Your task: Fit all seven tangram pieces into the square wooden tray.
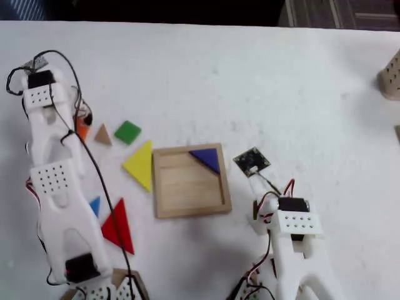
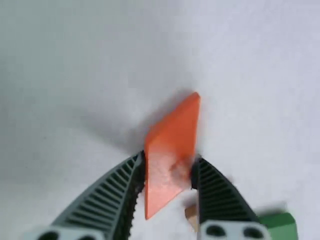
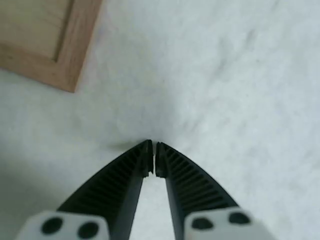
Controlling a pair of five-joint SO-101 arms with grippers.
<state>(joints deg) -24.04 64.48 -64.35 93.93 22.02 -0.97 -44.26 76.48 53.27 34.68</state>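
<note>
The square wooden tray point(image 1: 164, 211) lies mid-table with a dark blue triangle point(image 1: 207, 158) in its far right corner. My left gripper point(image 2: 167, 172) is shut on an orange piece point(image 2: 172, 145), held tilted just above the white table; the orange piece point(image 1: 82, 130) peeks out beside the left arm. Near it lie a tan triangle point(image 1: 103, 135), a green square point(image 1: 127, 132), a yellow triangle point(image 1: 141, 165), a red triangle point(image 1: 119, 227) and a small blue triangle point(image 1: 95, 205). My right gripper point(image 3: 153, 159) is shut and empty, just right of the tray's corner point(image 3: 65, 60).
The left arm point(image 1: 53, 181) stretches along the table's left side over the loose pieces. A board with holes point(image 1: 390, 76) stands at the far right edge. Open white table lies behind and right of the tray.
</note>
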